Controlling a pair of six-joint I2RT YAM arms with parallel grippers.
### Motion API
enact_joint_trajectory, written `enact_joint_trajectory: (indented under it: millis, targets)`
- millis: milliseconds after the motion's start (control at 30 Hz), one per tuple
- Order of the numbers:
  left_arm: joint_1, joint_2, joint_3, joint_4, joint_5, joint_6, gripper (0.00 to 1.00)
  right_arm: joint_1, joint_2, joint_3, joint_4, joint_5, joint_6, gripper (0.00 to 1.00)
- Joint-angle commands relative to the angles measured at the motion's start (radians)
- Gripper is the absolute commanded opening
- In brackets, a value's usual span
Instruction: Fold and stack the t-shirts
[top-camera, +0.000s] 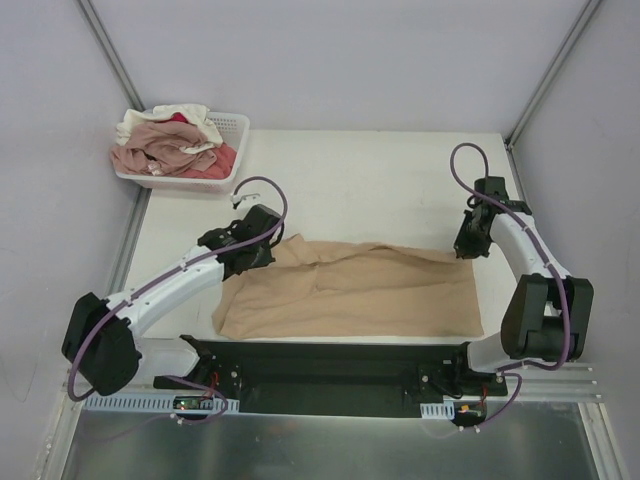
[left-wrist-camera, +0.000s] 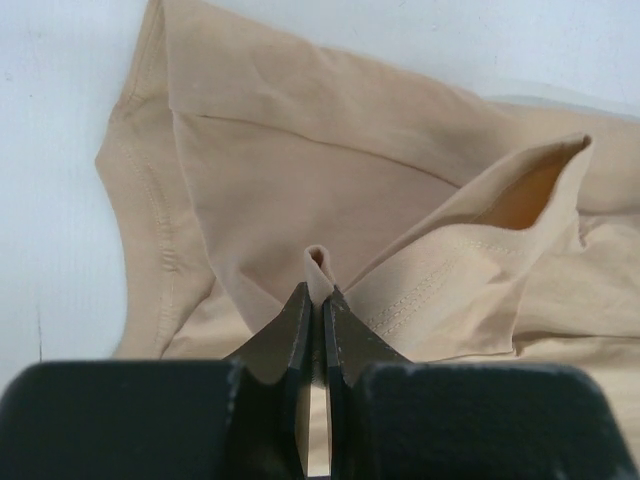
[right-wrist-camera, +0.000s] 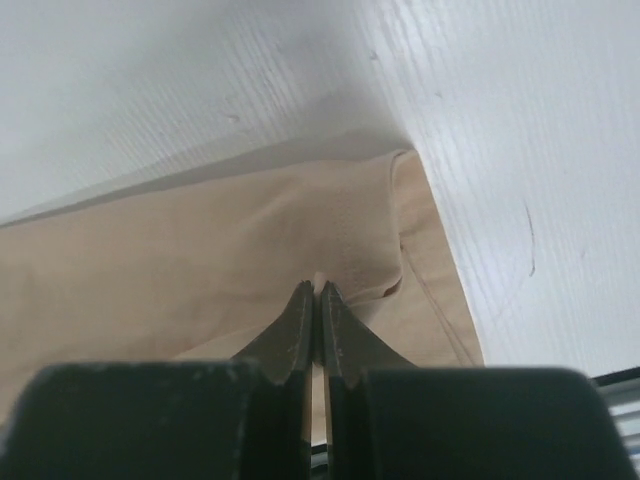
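Observation:
The tan-beige t-shirt (top-camera: 350, 295) lies spread across the near half of the table, partly folded lengthwise. My left gripper (top-camera: 262, 250) is shut on a pinch of its cloth at the left end; in the left wrist view the left gripper (left-wrist-camera: 320, 292) grips a small fold of the tan shirt (left-wrist-camera: 300, 170) beside an open sleeve. My right gripper (top-camera: 468, 247) is shut on the shirt's far right corner; in the right wrist view the right gripper (right-wrist-camera: 316, 290) pinches the tan cloth (right-wrist-camera: 200, 260) near its hem. Pink, cream-white and red shirts (top-camera: 165, 145) lie heaped in the basket.
The white lattice basket (top-camera: 232, 128) stands at the table's far left corner. The white table (top-camera: 370, 180) ends at grey walls on the left, right and back. A black rail (top-camera: 330, 365) with the arm bases runs along the near edge.

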Motion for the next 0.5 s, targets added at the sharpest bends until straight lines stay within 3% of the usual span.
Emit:
enact_joint_trajectory:
  millis: [0, 467]
  targets:
    - [-0.012, -0.109, -0.059, 0.002, -0.015, -0.047, 0.00, -0.008, -0.063, -0.004, -0.073, 0.105, 0.004, 0.01]
    - [-0.049, -0.273, -0.199, 0.000, 0.008, -0.124, 0.00, -0.016, -0.065, -0.030, -0.061, 0.113, -0.004, 0.01]
